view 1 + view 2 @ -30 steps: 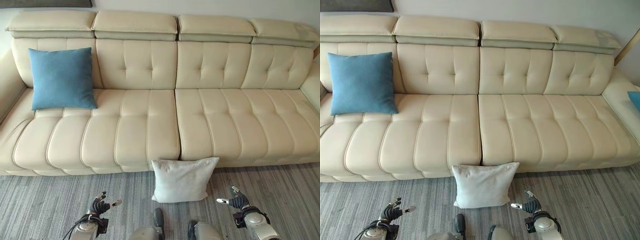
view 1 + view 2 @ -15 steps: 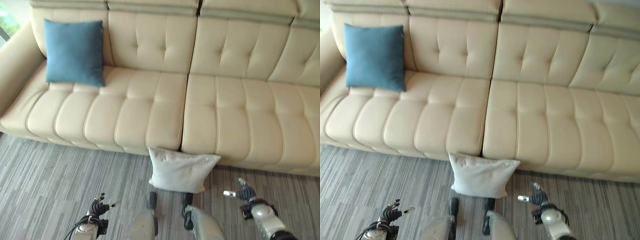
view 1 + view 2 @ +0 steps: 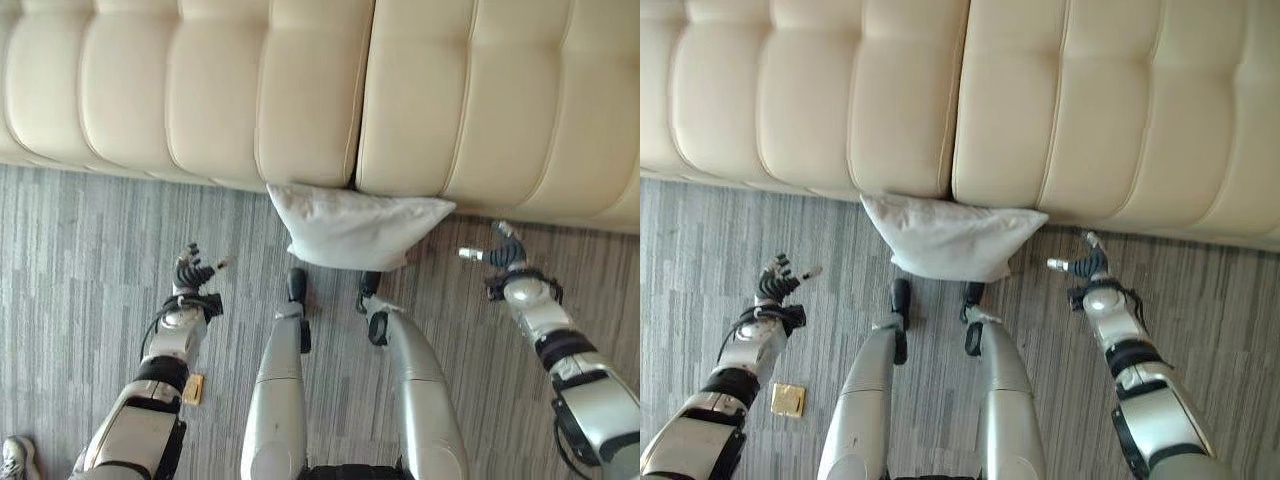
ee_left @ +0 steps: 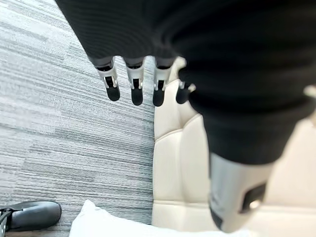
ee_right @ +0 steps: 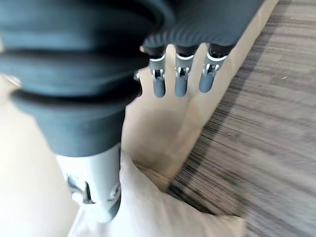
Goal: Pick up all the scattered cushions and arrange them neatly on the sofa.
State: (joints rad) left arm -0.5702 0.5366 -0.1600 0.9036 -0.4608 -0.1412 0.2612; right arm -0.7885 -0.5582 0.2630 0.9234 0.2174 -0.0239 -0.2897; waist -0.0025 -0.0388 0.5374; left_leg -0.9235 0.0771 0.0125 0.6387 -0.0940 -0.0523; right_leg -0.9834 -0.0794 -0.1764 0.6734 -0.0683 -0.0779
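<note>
One white cushion was sitting on the grey striped carpet, propped up against the front of the cream leather sofa, right under the seam where the two seat sections met. It was plain, soft and a bit slumped, with its top edge touching the sofa base and its corners sticking out sideways. The sofa seat above it was padded in long vertical ribs.
</note>
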